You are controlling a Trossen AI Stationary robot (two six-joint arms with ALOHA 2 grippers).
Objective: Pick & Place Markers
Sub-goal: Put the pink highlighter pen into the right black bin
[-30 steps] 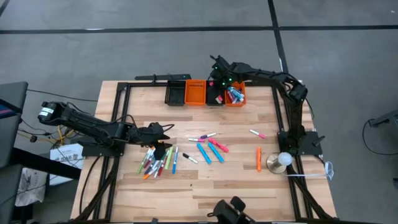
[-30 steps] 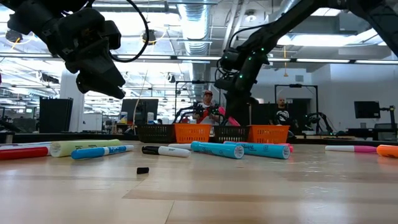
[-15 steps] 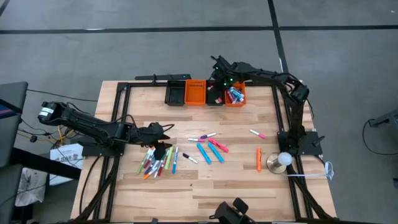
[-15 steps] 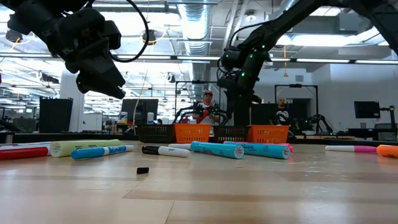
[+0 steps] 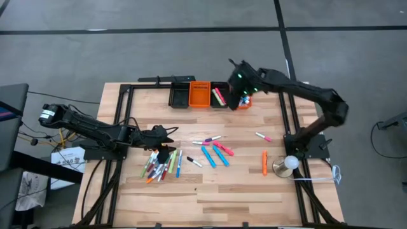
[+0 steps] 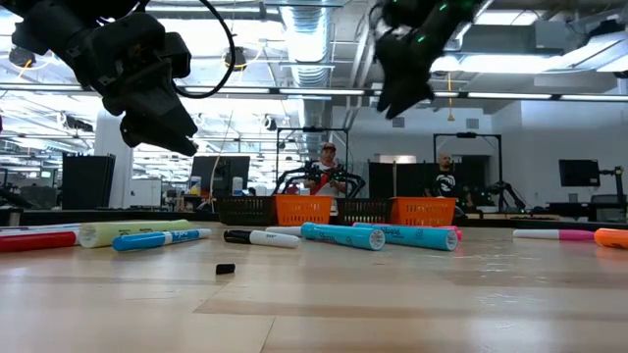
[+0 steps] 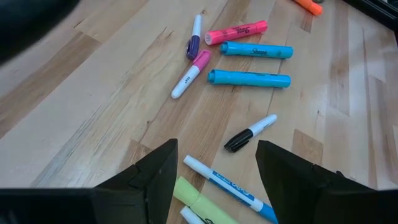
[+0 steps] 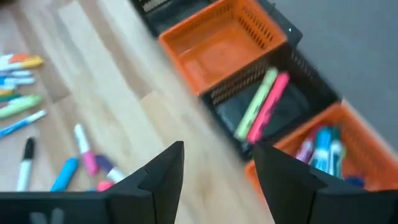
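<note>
Markers lie flat on the wooden table: a heap at the left (image 5: 162, 165), a middle group (image 5: 213, 151) and an orange one (image 5: 264, 162) at the right. My left gripper (image 5: 166, 152) hovers open over the heap; a black marker (image 7: 250, 132) and a blue-and-white one (image 7: 224, 183) lie below its fingers. My right gripper (image 5: 240, 95) hangs open, high above the far bins, holding nothing. A green and a pink marker (image 8: 261, 106) lie in the black bin (image 5: 219, 97). Blue markers (image 8: 320, 146) lie in the orange bin (image 5: 242, 100).
Another orange bin (image 5: 200, 94) and another black bin (image 5: 179, 95) stand in the far row. A small black piece (image 6: 226, 268) lies on the table. A round metal base with a white ball (image 5: 286, 165) stands at the right. People show in the room behind the table.
My right gripper has risen from just over the far bins and swung a little toward the table's right and near edges. A pink marker that showed below its fingers in the low view is no longer there.
</note>
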